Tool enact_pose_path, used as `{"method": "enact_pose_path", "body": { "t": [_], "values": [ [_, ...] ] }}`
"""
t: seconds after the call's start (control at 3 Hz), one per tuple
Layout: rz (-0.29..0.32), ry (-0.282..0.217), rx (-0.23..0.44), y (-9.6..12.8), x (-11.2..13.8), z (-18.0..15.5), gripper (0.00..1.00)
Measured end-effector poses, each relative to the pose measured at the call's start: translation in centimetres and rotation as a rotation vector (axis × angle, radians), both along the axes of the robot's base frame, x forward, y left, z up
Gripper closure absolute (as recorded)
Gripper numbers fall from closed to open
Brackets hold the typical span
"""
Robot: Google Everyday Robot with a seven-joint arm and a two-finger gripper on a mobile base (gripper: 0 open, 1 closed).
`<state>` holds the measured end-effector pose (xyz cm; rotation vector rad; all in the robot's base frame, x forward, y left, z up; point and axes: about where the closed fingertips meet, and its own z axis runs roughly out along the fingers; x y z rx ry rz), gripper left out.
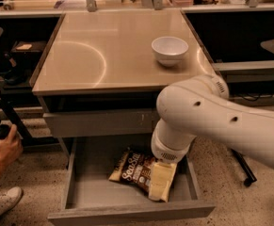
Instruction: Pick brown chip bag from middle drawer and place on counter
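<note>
Brown chip bag (132,170) in open middle drawer (127,213), tool (161,191) above.

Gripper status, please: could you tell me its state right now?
Gripper: down in the middle drawer at the brown chip bag; fully open.

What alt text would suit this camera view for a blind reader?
A robot arm reaches down into the open middle drawer, its gripper at the right end of the brown chip bag lying inside. The counter above holds a white bowl; a person's hand shows far left.
</note>
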<state>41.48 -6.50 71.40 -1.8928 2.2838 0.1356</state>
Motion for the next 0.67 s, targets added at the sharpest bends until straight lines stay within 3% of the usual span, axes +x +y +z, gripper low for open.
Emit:
{"method": "enact_pose_path", "body": {
  "t": [0.33, 0.67],
  "values": [
    [-0.008, 0.046, -0.01, 3.94, 2.37, -7.91, 0.0],
    [-0.007, 0.051, -0.01, 4.02, 2.34, -8.13, 0.0]
  ]
}}
